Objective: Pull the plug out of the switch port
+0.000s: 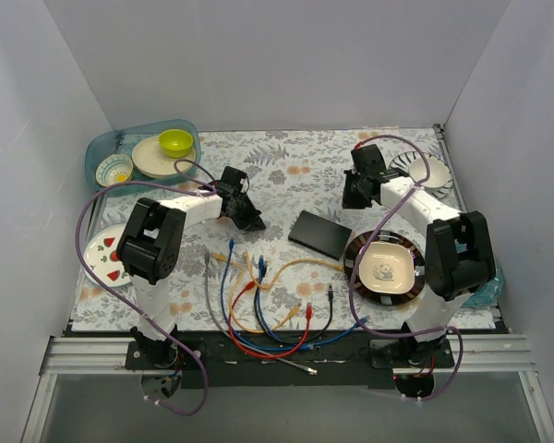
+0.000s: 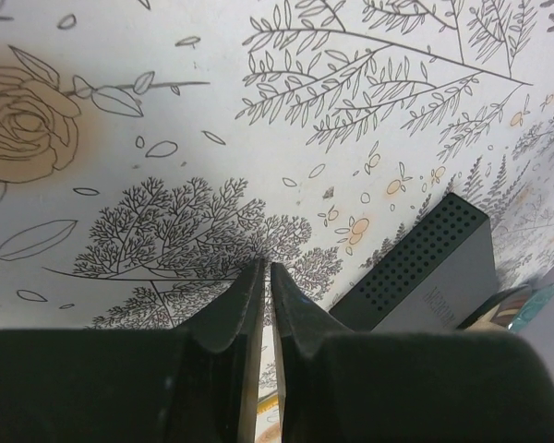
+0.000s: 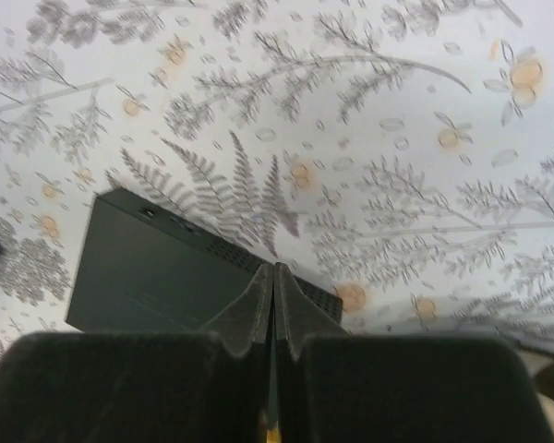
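Note:
The switch (image 1: 320, 233) is a flat black box lying mid-table; it also shows in the left wrist view (image 2: 425, 268) and the right wrist view (image 3: 157, 268). An orange cable (image 1: 305, 263) runs across the cloth and ends close to the switch's near edge; I cannot tell whether a plug sits in a port. My left gripper (image 1: 255, 222) (image 2: 266, 265) is shut and empty, low over the cloth left of the switch. My right gripper (image 1: 355, 197) (image 3: 274, 268) is shut and empty, above the switch's far right corner.
Several loose coloured cables (image 1: 258, 305) lie at the near middle. A black-rimmed panda plate (image 1: 360, 247) touches the switch's right end. A blue basin (image 1: 97, 143) with dishes stands far left, a watermelon plate (image 1: 97, 249) at left, a striped plate (image 1: 429, 171) far right.

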